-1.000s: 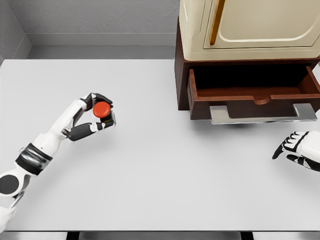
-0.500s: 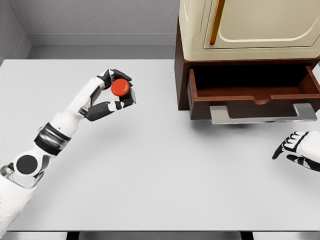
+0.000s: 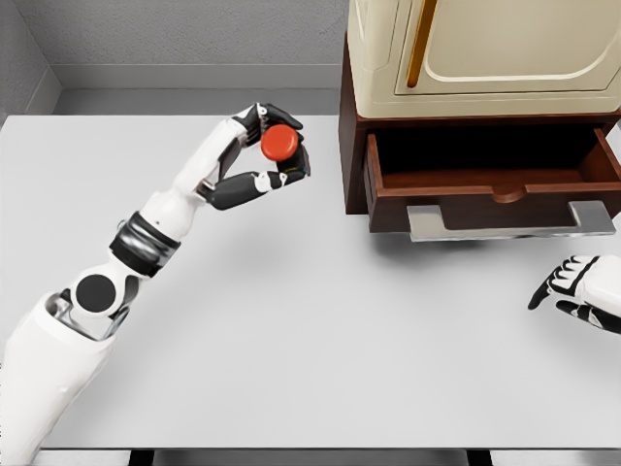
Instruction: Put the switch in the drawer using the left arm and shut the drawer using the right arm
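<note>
The switch (image 3: 282, 144), a dark block with a round red button on top, is held above the table by my left hand (image 3: 275, 148), whose fingers are shut around it. It hangs a little left of the cabinet. The brown drawer (image 3: 493, 180) stands pulled out, its inside dark and its grey handle (image 3: 509, 221) facing me. My right hand (image 3: 574, 287) rests at the right edge of the table, below the drawer, its fingers relaxed and holding nothing.
A cream cabinet (image 3: 485, 53) sits on the brown base that carries the drawer, at the back right. The white table (image 3: 310, 320) spreads across the view, with a grey wall behind.
My left arm has carried the switch up and to the right, from the table's left part toward the cabinet. The right hand has not moved.
</note>
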`<action>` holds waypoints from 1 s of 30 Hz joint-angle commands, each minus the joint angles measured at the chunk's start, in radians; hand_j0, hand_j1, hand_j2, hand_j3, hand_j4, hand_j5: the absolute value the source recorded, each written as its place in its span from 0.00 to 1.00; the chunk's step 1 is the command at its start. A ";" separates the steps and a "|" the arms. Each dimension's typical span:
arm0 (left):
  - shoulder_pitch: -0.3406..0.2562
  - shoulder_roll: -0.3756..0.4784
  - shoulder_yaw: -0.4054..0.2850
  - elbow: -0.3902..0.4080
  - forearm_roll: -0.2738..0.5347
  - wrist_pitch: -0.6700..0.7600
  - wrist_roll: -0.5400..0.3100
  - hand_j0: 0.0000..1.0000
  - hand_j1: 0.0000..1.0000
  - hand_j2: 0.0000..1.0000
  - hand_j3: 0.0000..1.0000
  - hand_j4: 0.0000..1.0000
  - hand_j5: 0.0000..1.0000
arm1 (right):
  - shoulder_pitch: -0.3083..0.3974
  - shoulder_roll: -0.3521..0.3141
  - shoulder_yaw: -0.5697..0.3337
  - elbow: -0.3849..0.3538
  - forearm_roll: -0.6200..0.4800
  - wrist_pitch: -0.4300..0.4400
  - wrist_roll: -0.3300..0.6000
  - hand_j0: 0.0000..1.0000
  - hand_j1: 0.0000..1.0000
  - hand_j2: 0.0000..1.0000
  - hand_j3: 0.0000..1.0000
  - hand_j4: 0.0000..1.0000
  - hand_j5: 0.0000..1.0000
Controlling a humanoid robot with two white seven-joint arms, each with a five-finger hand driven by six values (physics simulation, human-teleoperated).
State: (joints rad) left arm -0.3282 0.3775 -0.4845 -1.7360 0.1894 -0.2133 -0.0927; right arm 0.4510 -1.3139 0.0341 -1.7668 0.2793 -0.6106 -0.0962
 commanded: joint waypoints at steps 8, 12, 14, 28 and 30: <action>-0.040 -0.086 -0.020 0.004 -0.054 0.046 0.001 0.36 0.36 0.36 0.36 0.36 0.36 | 0.000 -0.002 0.000 0.000 -0.006 0.000 0.000 0.53 0.53 0.53 0.53 0.53 0.53; -0.049 -0.155 -0.025 0.009 -0.151 0.069 0.001 0.36 0.36 0.36 0.36 0.36 0.36 | 0.002 -0.002 -0.002 0.000 -0.008 0.000 0.000 0.53 0.53 0.53 0.53 0.53 0.53; -0.051 -0.178 -0.026 0.016 -0.171 0.074 0.001 0.36 0.36 0.36 0.36 0.36 0.36 | 0.002 -0.004 -0.002 0.000 -0.006 0.000 0.000 0.53 0.53 0.53 0.53 0.53 0.53; -0.115 -0.296 -0.062 0.055 -0.401 0.112 0.001 0.36 0.36 0.36 0.36 0.36 0.36 | 0.002 -0.005 -0.002 0.000 -0.006 0.000 0.000 0.53 0.53 0.53 0.53 0.53 0.53; -0.120 -0.298 -0.068 0.053 -0.452 0.109 0.001 0.35 0.35 0.35 0.35 0.35 0.35 | 0.002 -0.004 -0.002 0.000 -0.006 0.000 0.000 0.53 0.53 0.53 0.53 0.53 0.53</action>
State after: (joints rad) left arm -0.4556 0.0869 -0.5469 -1.6817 -0.2130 -0.1046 -0.0930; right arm 0.4510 -1.3161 0.0326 -1.7669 0.2789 -0.6107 -0.0962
